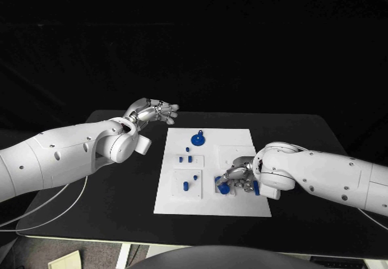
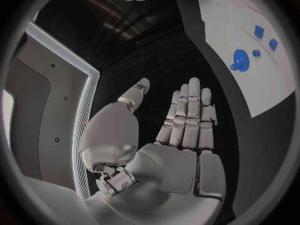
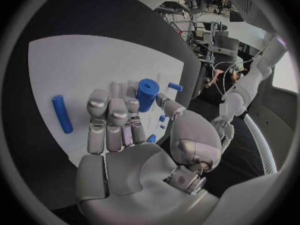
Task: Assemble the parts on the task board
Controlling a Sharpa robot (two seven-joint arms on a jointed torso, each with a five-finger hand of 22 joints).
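The white task board [image 1: 234, 140] lies in the middle of the black table. My right hand [image 1: 239, 175] is low over its near right part. There a short blue cylinder [image 3: 147, 94] stands on the board [image 3: 81, 70], and the thumb and a fingertip of my right hand [image 3: 119, 130] hover above it. The same cylinder [image 1: 224, 188] sits just under the fingers. A blue rod [image 3: 61, 114] lies flat beside that hand. My left hand [image 1: 152, 112] hangs above the table off the board's far left corner, fingers straight and holding nothing [image 2: 181, 135].
A round blue part with a knob [image 1: 198, 139] rests on the board's far half [image 2: 239, 59]. Several small blue pieces [image 1: 188, 159] stand in the left column of the board. Bare black table [image 1: 121, 190] runs along both sides of the board.
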